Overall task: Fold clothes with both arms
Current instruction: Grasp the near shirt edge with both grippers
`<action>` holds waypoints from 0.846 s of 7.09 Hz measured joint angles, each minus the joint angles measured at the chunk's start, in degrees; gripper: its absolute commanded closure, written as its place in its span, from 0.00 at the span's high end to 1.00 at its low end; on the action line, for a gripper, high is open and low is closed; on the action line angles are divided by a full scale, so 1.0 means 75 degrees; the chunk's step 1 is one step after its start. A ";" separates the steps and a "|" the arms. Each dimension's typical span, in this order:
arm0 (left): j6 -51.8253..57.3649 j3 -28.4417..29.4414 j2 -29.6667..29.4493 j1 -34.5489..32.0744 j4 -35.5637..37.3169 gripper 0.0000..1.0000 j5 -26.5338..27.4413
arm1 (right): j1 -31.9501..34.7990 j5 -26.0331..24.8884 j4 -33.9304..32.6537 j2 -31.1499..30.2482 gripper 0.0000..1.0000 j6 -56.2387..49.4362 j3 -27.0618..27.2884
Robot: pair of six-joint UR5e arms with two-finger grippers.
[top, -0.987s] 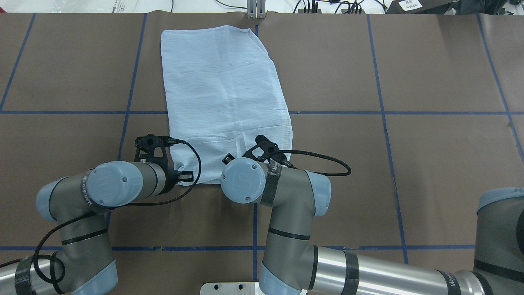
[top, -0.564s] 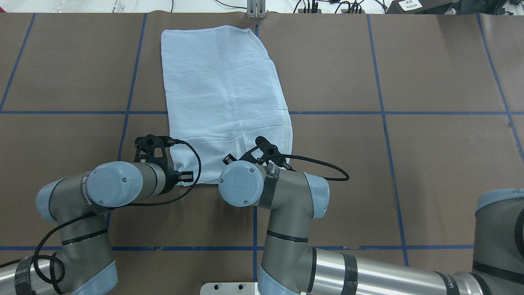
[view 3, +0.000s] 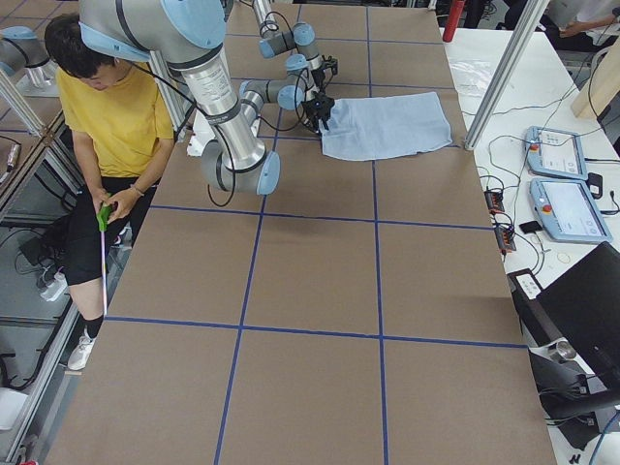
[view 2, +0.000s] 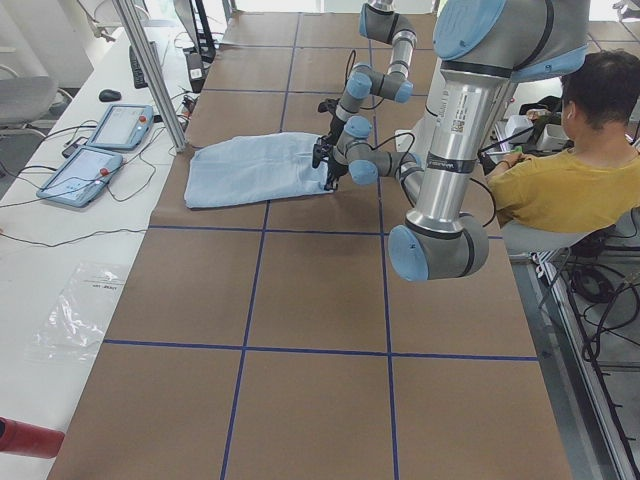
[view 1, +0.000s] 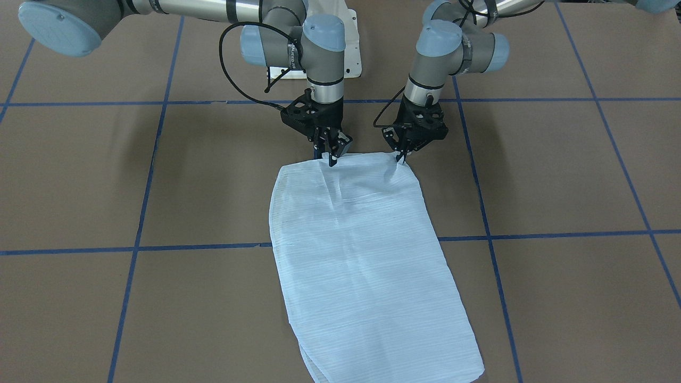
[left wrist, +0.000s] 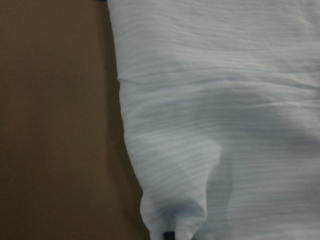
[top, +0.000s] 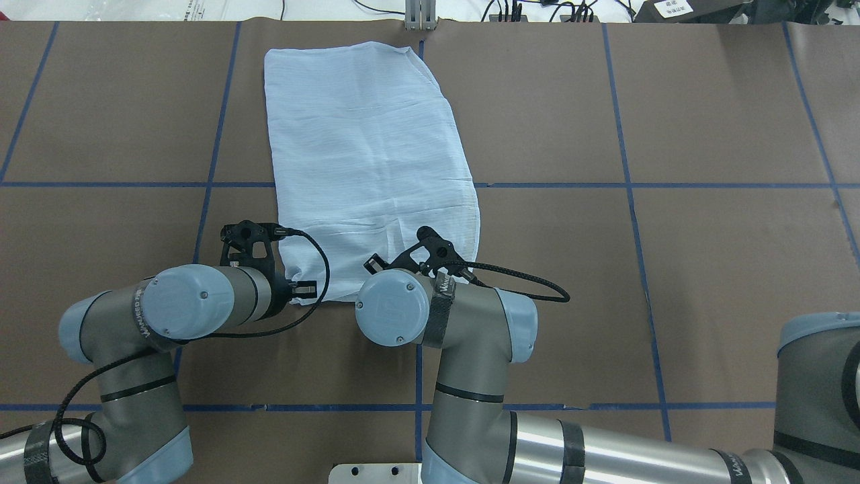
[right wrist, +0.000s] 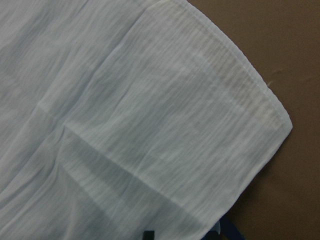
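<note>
The light blue pinstriped shirt [view 1: 362,255] lies flat as a long folded panel on the brown table, also in the overhead view [top: 366,148]. Both grippers stand at its hem, the edge nearest the robot. My left gripper [view 1: 403,155] is shut on one hem corner; the left wrist view shows the fabric [left wrist: 225,100] puckering into the fingers. My right gripper [view 1: 330,155] is closing on the hem partway along, beside a crease. The right wrist view shows the other hem corner [right wrist: 280,122] lying flat. In the overhead view the right wrist hides part of the right gripper.
The white pedestal base [top: 376,472] sits at the robot's edge of the table. Blue tape lines [top: 625,185] grid the brown cover. A seated person in yellow [view 2: 570,170] is behind the robot. Control tablets [view 2: 100,150] and a metal post [view 2: 150,70] stand at the far side.
The right arm's wrist has shifted slightly left and toward the robot. The left arm and the shirt have not visibly moved.
</note>
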 measured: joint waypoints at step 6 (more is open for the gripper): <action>0.0068 -0.0181 -0.0092 0.0016 0.0054 0.00 -0.0053 | 0.0109 -0.0045 0.0013 -0.0064 0.00 0.0038 0.0142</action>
